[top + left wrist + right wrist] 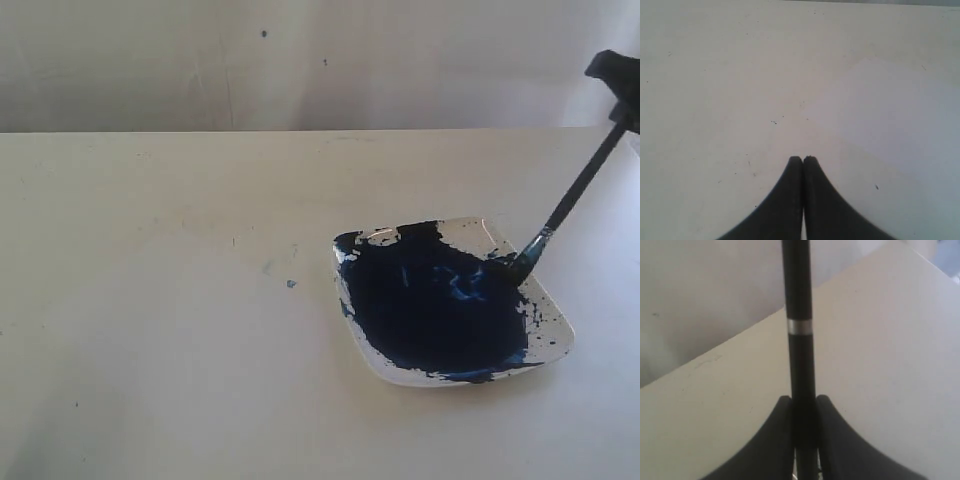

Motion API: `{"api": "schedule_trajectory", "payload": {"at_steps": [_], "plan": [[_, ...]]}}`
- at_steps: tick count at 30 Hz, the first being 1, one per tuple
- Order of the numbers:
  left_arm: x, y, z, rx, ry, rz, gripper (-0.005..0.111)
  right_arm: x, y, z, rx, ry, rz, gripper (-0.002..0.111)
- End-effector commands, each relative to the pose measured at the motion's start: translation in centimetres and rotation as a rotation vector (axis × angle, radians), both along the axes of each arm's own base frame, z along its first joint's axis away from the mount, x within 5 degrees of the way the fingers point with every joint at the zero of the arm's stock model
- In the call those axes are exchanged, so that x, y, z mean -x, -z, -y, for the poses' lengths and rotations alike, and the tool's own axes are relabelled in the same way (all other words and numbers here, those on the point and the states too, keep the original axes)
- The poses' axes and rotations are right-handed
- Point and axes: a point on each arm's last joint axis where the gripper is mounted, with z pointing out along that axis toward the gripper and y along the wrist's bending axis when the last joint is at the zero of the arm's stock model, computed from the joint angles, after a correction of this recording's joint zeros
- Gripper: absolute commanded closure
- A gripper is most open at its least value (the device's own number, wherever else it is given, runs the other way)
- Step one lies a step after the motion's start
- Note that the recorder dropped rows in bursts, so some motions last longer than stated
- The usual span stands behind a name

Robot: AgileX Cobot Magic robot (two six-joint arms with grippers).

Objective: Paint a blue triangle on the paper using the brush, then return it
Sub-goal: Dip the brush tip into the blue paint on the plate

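My right gripper point(803, 399) is shut on the black handle of the brush point(797, 300), whose silver band shows just beyond the fingers. In the exterior view the right gripper point(622, 110) hangs at the upper right edge. From there the brush point(572, 192) slants down to the left, its blue-stained tip point(522, 262) touching the right side of the dark navy paint. The off-white paper point(150, 340) fills the table's left and middle. My left gripper point(803, 158) is shut and holds nothing above the paper point(740, 75). The blue triangle is out of view.
A white square dish point(556, 340) at the right holds the navy paint pool point(430, 310), with splashes on its rim. A small blue speck point(291, 284) lies on the paper left of the dish. A pale wall point(300, 60) rises behind the table's far edge.
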Motion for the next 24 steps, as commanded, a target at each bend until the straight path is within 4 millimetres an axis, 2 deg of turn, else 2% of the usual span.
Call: {"api": "schedule_trajectory", "payload": {"at_steps": [1,6,10,13,16,19,24], "plan": [[0.0,0.0,0.1,0.013,0.006,0.005,0.107,1.0,-1.6,-2.1,0.105,-0.123,0.082,0.108],[0.0,0.0,0.1,0.013,0.006,0.005,0.107,1.4,-1.9,-4.6,0.103,-0.190,0.124,0.108],[0.0,0.0,0.1,0.013,0.006,0.005,0.107,2.0,-1.5,-6.1,0.099,-0.228,0.138,0.108],[0.0,0.0,0.1,0.013,0.006,0.005,0.107,2.7,-1.2,-7.3,0.107,-0.221,0.240,0.108],[0.0,0.0,0.1,0.013,0.006,0.005,0.107,3.4,-1.0,-7.8,0.120,-0.192,0.360,0.108],[0.0,0.0,0.1,0.013,0.006,0.005,0.107,4.0,-0.3,-8.0,0.137,-0.203,0.399,0.108],[0.0,0.0,0.1,0.013,0.006,0.005,0.107,5.0,0.7,-8.7,0.136,-0.335,0.476,0.108]]}}
